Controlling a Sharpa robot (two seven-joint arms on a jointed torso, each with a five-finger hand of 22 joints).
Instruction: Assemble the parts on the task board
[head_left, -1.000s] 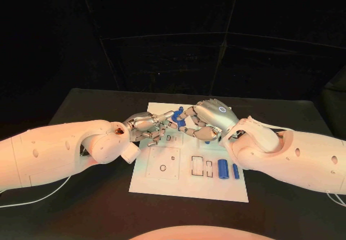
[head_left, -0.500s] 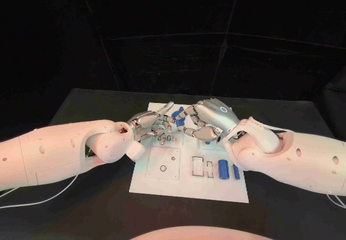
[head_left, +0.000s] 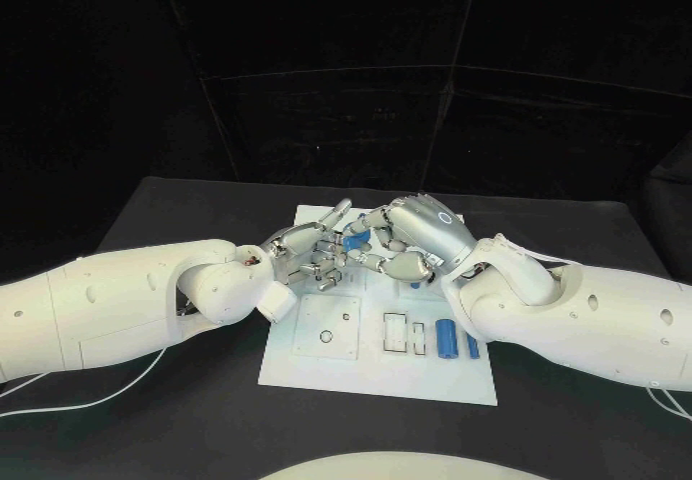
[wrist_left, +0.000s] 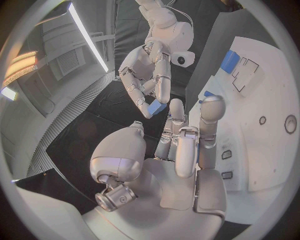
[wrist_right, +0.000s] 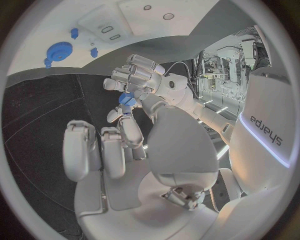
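Parts: you've got right hand (head_left: 411, 240) pinching a small blue piece (wrist_left: 157, 107) above the task board (head_left: 378, 372), left hand (head_left: 306, 255) spread alongside, likely for a handover.

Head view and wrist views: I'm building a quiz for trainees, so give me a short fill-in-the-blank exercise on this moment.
1. The small blue part is pinched by the fingers of the robot's ____ hand.
2. The left hand holds ____.
3. The two hands meet above the white task ____.
4. The cylinder lying on that plate is coloured ____.

Missing words: right; nothing; board; blue
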